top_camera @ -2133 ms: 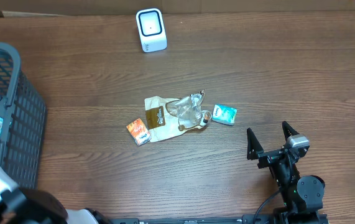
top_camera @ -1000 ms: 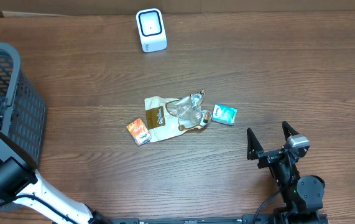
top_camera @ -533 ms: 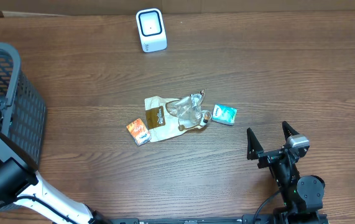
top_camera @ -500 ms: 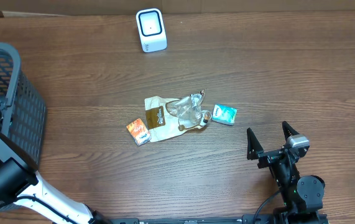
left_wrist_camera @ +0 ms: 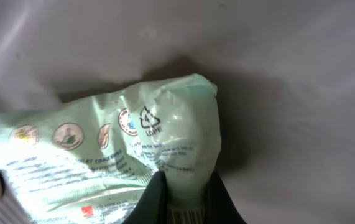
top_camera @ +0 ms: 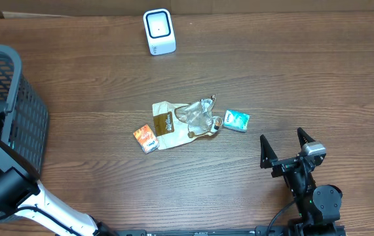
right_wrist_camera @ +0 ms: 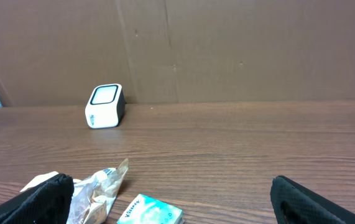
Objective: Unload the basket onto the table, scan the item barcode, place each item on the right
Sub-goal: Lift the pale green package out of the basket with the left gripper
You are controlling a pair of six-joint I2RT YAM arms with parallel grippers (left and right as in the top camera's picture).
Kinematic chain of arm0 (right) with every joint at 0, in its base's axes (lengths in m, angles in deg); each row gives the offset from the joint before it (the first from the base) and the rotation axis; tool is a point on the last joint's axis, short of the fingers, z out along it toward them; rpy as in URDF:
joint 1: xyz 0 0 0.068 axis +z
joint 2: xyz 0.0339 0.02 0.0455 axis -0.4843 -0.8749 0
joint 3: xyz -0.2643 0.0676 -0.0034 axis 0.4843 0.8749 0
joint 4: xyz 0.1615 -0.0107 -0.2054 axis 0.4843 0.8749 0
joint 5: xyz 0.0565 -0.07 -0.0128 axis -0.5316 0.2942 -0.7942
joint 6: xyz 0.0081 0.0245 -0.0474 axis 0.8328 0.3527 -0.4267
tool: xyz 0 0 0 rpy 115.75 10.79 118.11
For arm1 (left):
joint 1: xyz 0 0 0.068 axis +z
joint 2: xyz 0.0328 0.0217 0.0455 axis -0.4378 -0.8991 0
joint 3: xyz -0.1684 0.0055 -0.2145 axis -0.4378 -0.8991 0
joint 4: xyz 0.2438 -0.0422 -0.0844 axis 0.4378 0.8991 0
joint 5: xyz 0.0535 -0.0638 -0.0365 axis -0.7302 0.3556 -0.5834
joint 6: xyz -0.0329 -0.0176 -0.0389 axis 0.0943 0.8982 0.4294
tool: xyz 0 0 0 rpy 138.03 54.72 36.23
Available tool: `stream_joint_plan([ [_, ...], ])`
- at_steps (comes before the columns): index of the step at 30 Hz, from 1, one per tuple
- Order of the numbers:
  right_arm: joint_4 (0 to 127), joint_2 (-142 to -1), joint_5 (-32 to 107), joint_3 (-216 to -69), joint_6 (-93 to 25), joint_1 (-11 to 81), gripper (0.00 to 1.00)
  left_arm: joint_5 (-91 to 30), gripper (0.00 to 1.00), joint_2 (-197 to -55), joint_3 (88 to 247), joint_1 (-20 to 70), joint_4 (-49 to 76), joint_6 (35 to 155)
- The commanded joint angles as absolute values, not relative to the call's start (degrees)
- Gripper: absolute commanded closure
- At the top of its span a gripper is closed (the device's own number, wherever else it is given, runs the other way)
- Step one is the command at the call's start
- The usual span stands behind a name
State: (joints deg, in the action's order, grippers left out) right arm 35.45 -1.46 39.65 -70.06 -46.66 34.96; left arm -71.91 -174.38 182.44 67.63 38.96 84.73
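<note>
- My left hand (left_wrist_camera: 184,200) is clamped tight on the lower edge of a pale green packet (left_wrist_camera: 102,149), seemingly inside the basket (top_camera: 16,98) at nine o'clock.
- My right hand (top_camera: 283,145) rests spread wide and empty at five o'clock.
- I should lift straight up, clear of the basket wall, then turn the barcode, unseen so far, toward the scanner (top_camera: 158,31) at twelve o'clock.

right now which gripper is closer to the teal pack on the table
Right. The right gripper stands open a short way right of the teal pack; the left gripper is far off by the basket, shut on a pale green packet.
</note>
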Motion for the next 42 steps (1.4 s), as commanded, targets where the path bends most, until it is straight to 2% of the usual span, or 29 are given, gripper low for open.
stream_joint_plan([
  [1,35.2,-0.9,39.7,-69.4,-46.5,34.7,0.00,-64.0,0.96,-172.7,191.5,67.8,42.3,87.3],
  [7,35.2,-0.9,39.7,-69.4,-46.5,34.7,0.00,-59.2,0.96,-163.9,204.0,66.0,48.9,88.9],
  [13,35.2,-0.9,39.7,-69.4,-46.5,34.7,0.00,-59.3,0.96,-150.5,206.2,61.2,50.2,88.8],
  [17,35.2,-0.9,39.7,-69.4,-46.5,34.7,0.00,-65.9,0.96,-144.2,205.9,57.4,50.2,89.9],
  [21,35.2,-0.9,39.7,-69.4,-46.5,34.7,0.00,-69.6,0.94,-144.0,205.7,57.6,51.5,92.0],
  [24,35.2,-0.9,39.7,-69.4,-46.5,34.7,0.00,-67.4,0.55,-145.2,203.6,59.5,51.6,91.5],
  [28,35.2,-0.9,39.7,-69.4,-46.5,34.7,0.00,-61.8,0.30,-147.0,198.7,63.1,48.5,85.3],
  [32,35.2,-0.9,39.7,-69.4,-46.5,34.7,0.00,-56.0,0.19,-148.7,192.3,67.3,43.6,74.9],
  [36,35.2,-0.9,39.7,-69.4,-46.5,34.7,0.00,-55.6,0.16,-150.7,186.8,71.2,39.9,69.2],
  [40,35.2,-0.9,39.7,-69.4,-46.5,34.7,0.00,-55.0,0.00,-153.9,184.0,73.3,35.1,64.8],
  [42,35.2,-0.9,39.7,-69.4,-46.5,34.7,0.00,-54.1,0.01,-156.2,183.6,73.6,33.0,61.4],
])
